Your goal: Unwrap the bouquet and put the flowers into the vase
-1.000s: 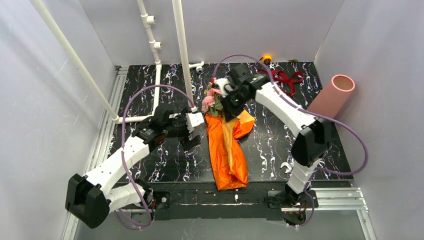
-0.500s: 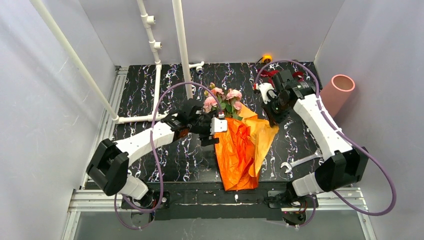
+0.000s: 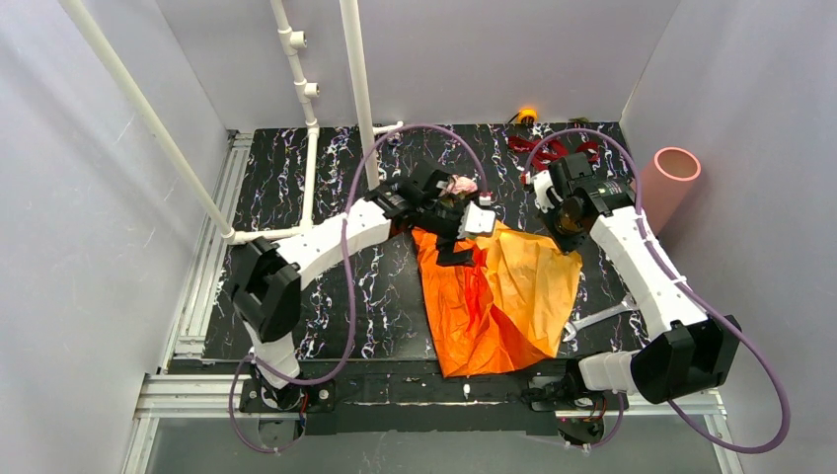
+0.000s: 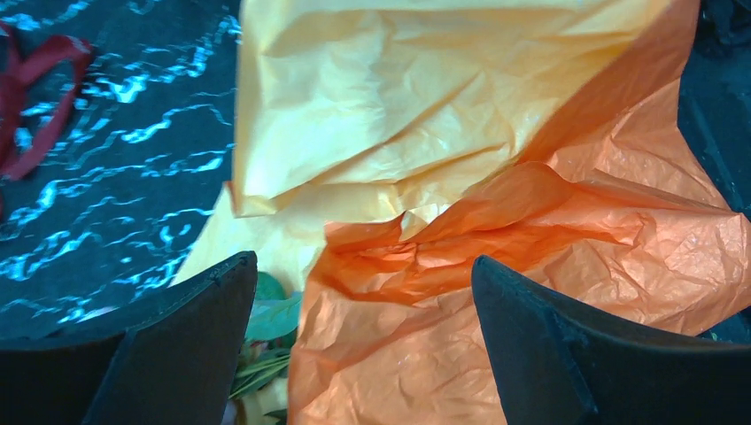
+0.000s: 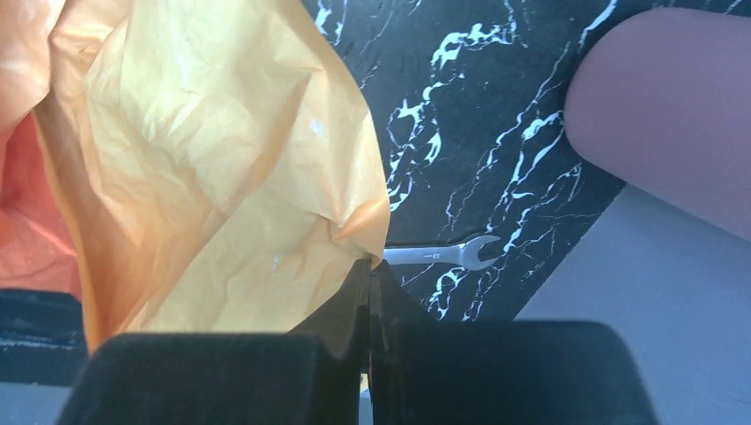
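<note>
The left gripper (image 3: 454, 247) reaches over the middle of the table (image 3: 326, 286) with its 2 jaws wide apart and nothing between them. In the left wrist view, the left gripper (image 4: 359, 266) hangs right above the crinkled paper (image 4: 496, 221), and a few green leaves of the flowers (image 4: 270, 323) peek out by its left finger. From above, only 1 pink rose of the flowers (image 3: 460, 185) shows, at the far end of the paper (image 3: 503, 296), just beside the left wrist. The stems are hidden, but they probably run from the rose toward the near edge, under the paper. So the left arm is much nearer the flowers and would need to go down across the stems. The right gripper (image 3: 565, 235) is clamped tight on the far right corner of the paper (image 5: 204, 159), and it holds the sheet spread open. The red ribbon (image 3: 553, 150) lies loose at the back. The vase (image 3: 663, 188) is at the far right by the wall, well apart from the flowers and nearer the right arm.
</note>
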{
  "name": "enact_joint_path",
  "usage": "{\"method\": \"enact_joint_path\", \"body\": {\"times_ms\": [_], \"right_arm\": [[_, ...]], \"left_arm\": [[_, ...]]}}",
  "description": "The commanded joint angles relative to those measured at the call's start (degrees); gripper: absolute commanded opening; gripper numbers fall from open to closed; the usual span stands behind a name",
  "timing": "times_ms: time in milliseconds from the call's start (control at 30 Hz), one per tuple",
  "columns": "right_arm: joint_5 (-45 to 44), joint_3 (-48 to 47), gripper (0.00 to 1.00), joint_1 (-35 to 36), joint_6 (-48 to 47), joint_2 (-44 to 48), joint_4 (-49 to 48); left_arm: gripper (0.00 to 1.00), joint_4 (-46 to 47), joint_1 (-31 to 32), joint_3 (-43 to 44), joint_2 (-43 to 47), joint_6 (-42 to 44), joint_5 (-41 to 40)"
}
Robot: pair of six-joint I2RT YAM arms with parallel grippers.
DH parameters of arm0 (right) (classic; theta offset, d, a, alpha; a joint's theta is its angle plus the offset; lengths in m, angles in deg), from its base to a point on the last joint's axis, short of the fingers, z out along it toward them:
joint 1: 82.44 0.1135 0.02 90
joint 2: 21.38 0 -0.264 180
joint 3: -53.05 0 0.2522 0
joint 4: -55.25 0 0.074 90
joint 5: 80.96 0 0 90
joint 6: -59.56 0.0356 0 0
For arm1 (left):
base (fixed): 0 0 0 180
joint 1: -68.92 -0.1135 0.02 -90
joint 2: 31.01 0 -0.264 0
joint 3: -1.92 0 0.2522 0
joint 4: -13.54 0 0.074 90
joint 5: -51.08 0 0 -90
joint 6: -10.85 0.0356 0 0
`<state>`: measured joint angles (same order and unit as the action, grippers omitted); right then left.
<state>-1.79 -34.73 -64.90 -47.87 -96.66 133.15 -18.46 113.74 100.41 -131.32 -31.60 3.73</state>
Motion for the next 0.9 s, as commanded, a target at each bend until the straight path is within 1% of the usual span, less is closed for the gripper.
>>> {"method": "enact_joint_path", "body": {"times_ms": [0, 67, 133, 200, 333, 367, 467, 767, 800, 867], "right_arm": [[-4.2, 0.3, 0.01, -0.9, 1.2, 0.6, -3.2], [-4.1, 0.1, 0.01, -1.5, 1.0, 0.6, -3.4], [-4.0, 0.1, 0.01, -2.0, 0.8, 0.9, -3.3], [-3.7, 0.3, 0.01, -2.3, 0.8, 1.2, -3.1], [-2.9, 1.0, 0.01, -2.6, 0.9, 1.8, -2.9], [-2.6, 1.3, 0.01, -2.7, 0.9, 1.8, -2.9], [-1.8, 2.0, 0.01, -2.7, 1.1, 2.2, -3.0], [1.4, 4.6, 0.01, -2.8, 1.9, 3.7, -2.9], [1.3, 4.7, 0.01, -2.8, 1.9, 3.8, -3.0], [1.0, 4.6, 0.01, -2.8, 2.0, 3.8, -3.0]], "left_arm": [[0.88, -7.5, 1.5, 5.3, -5.1, 2.7, 1.4], [0.88, -9.4, 1.7, 8.4, -7.8, 2.7, 1.9], [0.88, -11.0, 2.1, 10.3, -9.9, 4.9, 1.6], [0.88, -11.7, 2.7, 11.0, -11.5, 8.3, 0.6], [0.88, -14.0, 3.4, 13.1, -14.7, 12.1, -0.6], [0.85, -14.6, 3.6, 13.5, -15.3, 13.0, -0.9], [0.84, -14.7, 3.9, 14.1, -16.4, 14.6, -1.8], [0.84, -12.6, 4.7, 16.9, -19.4, 16.3, -3.2], [0.84, -12.6, 4.8, 17.1, -19.8, 16.9, -3.4], [0.77, -12.9, 5.0, 17.0, -20.3, 18.3, -3.7]]}}
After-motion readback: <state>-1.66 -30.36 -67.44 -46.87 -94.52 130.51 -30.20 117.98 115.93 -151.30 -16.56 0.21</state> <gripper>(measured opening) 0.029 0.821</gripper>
